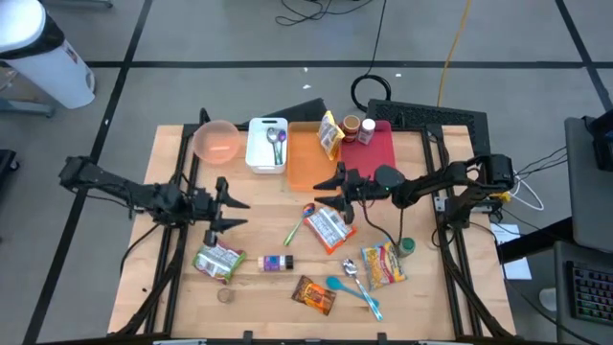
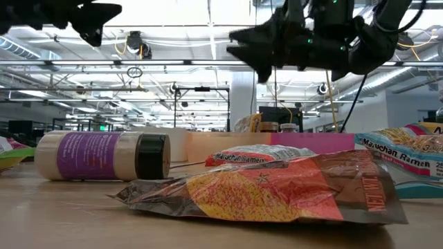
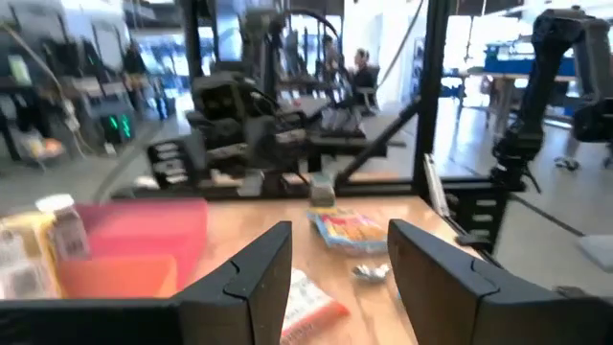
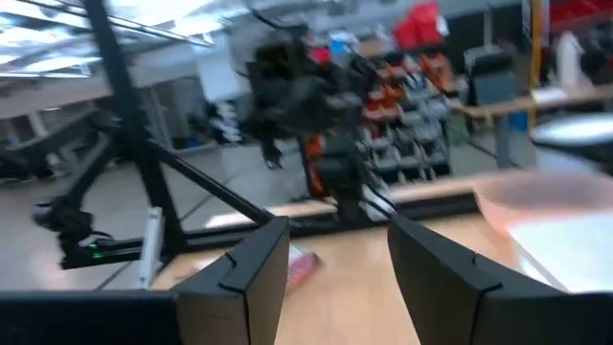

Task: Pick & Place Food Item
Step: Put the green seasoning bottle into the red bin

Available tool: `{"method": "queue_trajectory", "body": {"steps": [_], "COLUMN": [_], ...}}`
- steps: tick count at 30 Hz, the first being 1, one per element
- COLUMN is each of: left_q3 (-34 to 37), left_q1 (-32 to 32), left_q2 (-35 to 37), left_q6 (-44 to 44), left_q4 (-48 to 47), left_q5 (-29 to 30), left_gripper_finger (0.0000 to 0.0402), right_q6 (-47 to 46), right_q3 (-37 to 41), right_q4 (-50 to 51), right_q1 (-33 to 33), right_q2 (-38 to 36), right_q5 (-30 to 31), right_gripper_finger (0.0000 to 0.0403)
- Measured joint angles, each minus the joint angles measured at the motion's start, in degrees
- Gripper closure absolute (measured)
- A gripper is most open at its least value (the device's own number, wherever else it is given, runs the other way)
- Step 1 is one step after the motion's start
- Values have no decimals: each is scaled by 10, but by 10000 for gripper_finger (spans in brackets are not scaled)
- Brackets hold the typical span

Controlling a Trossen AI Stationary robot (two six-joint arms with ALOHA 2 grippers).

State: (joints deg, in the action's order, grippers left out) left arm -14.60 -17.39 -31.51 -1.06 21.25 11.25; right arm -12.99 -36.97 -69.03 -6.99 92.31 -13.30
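**Both arms raised, food still on the bench**

The left gripper (image 1: 233,207) and the right gripper (image 1: 326,188) face each other above the bench (image 1: 259,287), each with jaws parted and nothing between them. Neither touches any item, so I judge no pick has begun.

The nearest food to the right jaws is a ramen packet (image 1: 329,228), lying flat just below and ahead of them; a second ramen packet (image 1: 382,266) lies farther off toward the near edge. A green snack bag (image 1: 218,261) sits just beneath the left jaws, with a purple-labelled bottle (image 1: 276,263) on its side beside it and a brown wrapper (image 1: 314,294) beyond.

The likely receivers stand in one row behind both jaws: one pink bowl (image 1: 216,141), one white bin (image 1: 266,146), one orange tray (image 1: 308,158), one red tray (image 1: 376,147).
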Motion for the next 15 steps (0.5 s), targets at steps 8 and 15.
{"method": "queue_trajectory", "body": {"steps": [8,15], "left_q3": [15,15], "left_q1": [0,0], "left_q2": [-31,-46], "left_q6": [-11,87], "left_q4": [116,113], "left_q5": [14,13], "left_gripper_finger": [220,220], "right_q6": [17,43], "right_q3": [0,0], "right_q4": [-36,-12], "right_q1": [75,148], "right_q2": [0,0], "right_q5": [0,16], "right_gripper_finger": [232,232]}}
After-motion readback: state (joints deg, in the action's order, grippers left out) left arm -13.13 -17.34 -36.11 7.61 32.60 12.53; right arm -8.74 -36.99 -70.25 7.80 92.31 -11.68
